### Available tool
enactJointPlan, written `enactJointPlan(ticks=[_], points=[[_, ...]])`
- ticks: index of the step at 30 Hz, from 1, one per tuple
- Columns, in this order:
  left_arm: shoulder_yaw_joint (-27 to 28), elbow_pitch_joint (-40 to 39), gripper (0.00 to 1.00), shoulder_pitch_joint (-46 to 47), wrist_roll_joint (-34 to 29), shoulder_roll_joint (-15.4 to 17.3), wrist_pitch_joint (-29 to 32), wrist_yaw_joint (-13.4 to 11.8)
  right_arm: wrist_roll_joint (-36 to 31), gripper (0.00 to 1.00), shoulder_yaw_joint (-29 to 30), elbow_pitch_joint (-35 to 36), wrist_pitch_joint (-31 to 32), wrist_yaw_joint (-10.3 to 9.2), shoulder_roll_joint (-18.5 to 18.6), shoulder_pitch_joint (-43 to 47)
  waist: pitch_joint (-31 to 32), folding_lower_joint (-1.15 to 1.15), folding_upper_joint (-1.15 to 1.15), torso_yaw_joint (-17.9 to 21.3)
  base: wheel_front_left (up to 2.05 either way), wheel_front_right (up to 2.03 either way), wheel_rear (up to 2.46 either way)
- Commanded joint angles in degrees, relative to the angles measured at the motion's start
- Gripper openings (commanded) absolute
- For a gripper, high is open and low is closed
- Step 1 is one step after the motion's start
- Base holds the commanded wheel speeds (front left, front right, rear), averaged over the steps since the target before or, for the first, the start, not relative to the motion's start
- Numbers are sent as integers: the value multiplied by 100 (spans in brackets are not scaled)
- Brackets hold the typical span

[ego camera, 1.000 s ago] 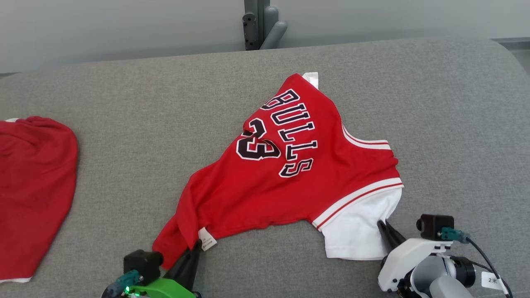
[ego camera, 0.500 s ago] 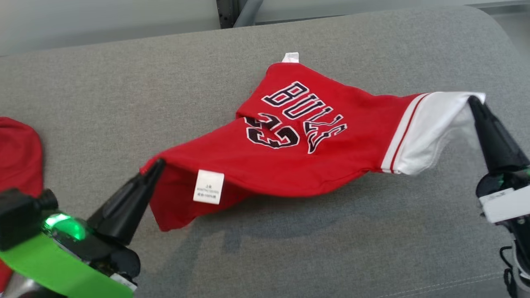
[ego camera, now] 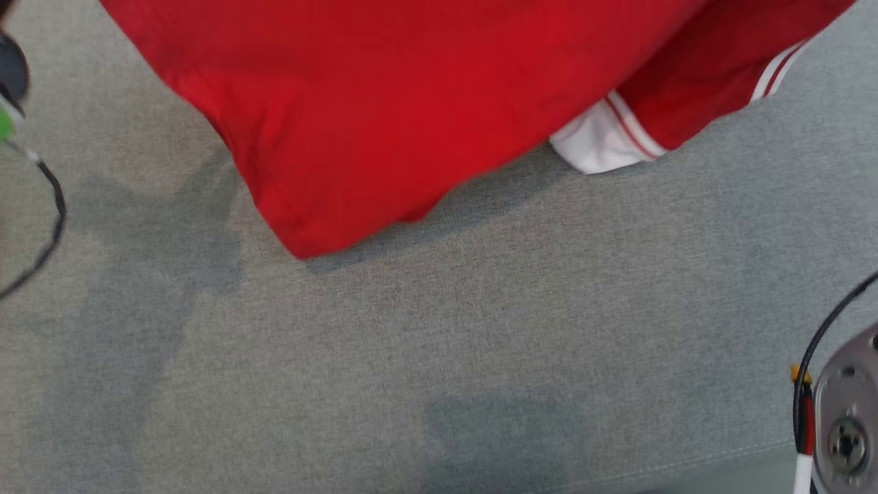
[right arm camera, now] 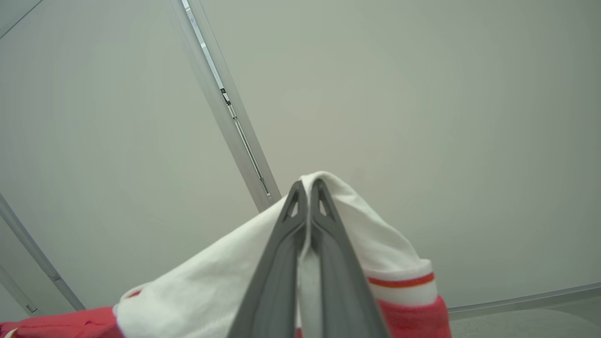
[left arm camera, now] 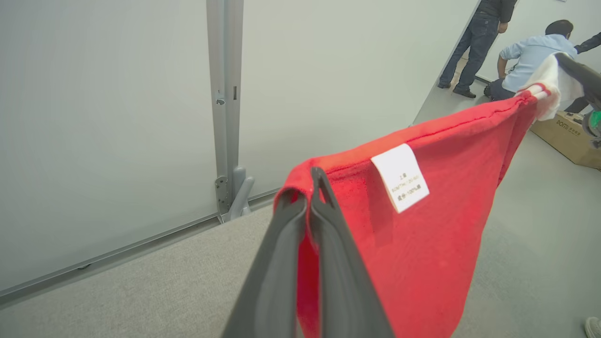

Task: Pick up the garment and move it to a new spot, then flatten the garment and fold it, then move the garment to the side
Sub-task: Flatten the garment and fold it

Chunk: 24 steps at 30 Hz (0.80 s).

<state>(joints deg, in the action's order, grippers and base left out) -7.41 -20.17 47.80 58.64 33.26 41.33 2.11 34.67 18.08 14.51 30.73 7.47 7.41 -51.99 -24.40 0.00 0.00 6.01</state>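
**A:** How far along is it?

**B:** Early, I'd judge; the grey cushion (ego camera: 480,357) spreads below at six o'clock in the head view, and the red jersey (ego camera: 411,103) hangs over it at twelve, throwing a shadow; it is picked up, but not yet set down elsewhere, flattened, folded or moved aside.

**A:** And the grip?

**B:** The right gripper (right arm camera: 309,185) is clenched on the white sleeve (right arm camera: 211,281), which drapes toward seven and five; the left gripper (left arm camera: 311,176) is clamped on the red hem, cloth running toward two o'clock; the care label (left arm camera: 400,177) sits just beside its tips.
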Motion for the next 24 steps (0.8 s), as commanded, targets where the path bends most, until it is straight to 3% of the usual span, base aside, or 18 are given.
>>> enactJointPlan(ticks=[1, 4, 8, 15, 20, 24], points=[[-126, 448, 0, 565, -198, -45, 41, 67, -346, 0, 38, -378, -81, 3, -30, -610, -792, 0, 0, -114, 0, 0, 0], [-397, 1616, 0, 1805, -694, -202, -186, 219, -1186, 0, 12, -1317, -361, 3, -106, -1891, -1160, 0, 0, -251, 0, 0, 0], [-610, 3086, 0, 3017, -1295, -521, -960, 348, -1988, 0, -14, -2491, -951, 3, -286, -3182, -1415, 0, 0, -370, 0, 0, 0], [-692, 4969, 0, 4661, -2182, -988, -3181, 457, -2701, 0, 182, -3831, -2474, -2, -418, -4885, -1871, 0, 0, -536, 0, 0, 0], [-958, 5871, 0, 5153, -2446, -1166, -4369, 525, -2570, 0, -71, -4631, -3268, -2, -441, -5386, -2172, 0, 0, -484, 0, 0, 0], [-1555, 6342, 0, 4723, -2307, -1148, -4790, 543, -2248, 0, -709, -5084, -3554, -1, -436, -4809, -2150, 0, 0, -399, 0, 0, 0]])
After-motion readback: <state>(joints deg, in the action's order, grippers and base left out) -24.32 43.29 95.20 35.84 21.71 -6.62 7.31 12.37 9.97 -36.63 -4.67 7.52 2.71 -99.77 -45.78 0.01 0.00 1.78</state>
